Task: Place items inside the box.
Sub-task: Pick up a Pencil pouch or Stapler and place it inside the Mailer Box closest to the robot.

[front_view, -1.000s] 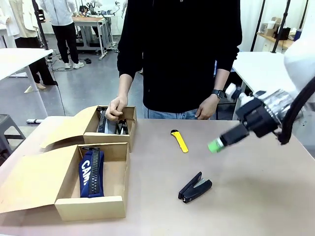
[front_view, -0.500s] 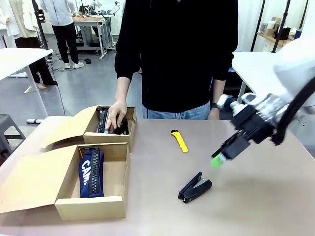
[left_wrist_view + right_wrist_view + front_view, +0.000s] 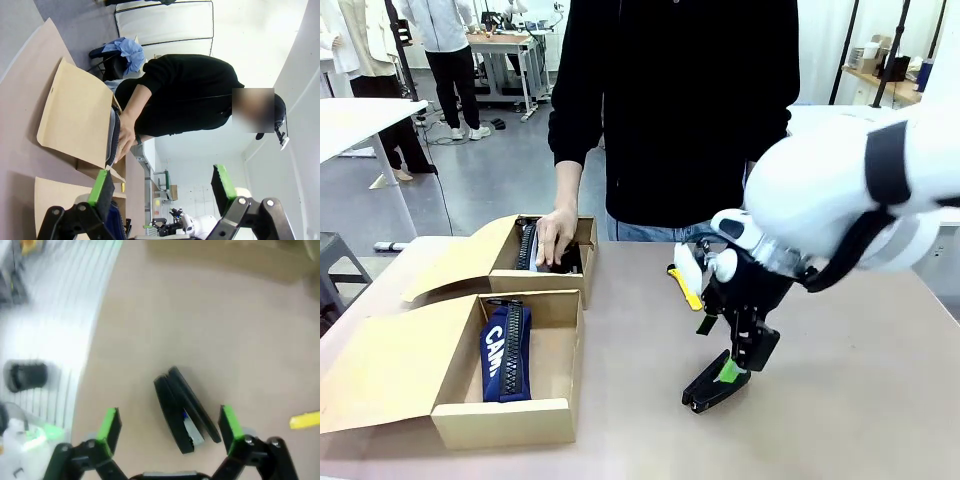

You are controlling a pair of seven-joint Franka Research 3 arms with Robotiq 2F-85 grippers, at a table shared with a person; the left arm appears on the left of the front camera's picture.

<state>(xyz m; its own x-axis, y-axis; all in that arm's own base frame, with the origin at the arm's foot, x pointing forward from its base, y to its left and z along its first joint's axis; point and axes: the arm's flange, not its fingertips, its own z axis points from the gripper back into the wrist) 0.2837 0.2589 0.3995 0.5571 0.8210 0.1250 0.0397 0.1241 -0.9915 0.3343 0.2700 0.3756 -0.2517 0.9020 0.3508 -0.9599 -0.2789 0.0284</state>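
Tan tabletop (image 3: 850, 400): right pincer (image 3: 169, 421) gapes empty above black stapler (image 3: 700, 392) (yellow knife (image 3: 685, 287) nearby); left pincer (image 3: 162, 182) likewise spread.

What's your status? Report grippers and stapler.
Right gripper open, over black stapler, jaws either side, not closed. Left gripper open, empty. Person's hand in far box; stapler unobstructed.

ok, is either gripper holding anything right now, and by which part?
Nothing is held. The right gripper is open, its fingers either side of the black stapler, not closed on it. The left gripper is open and empty.
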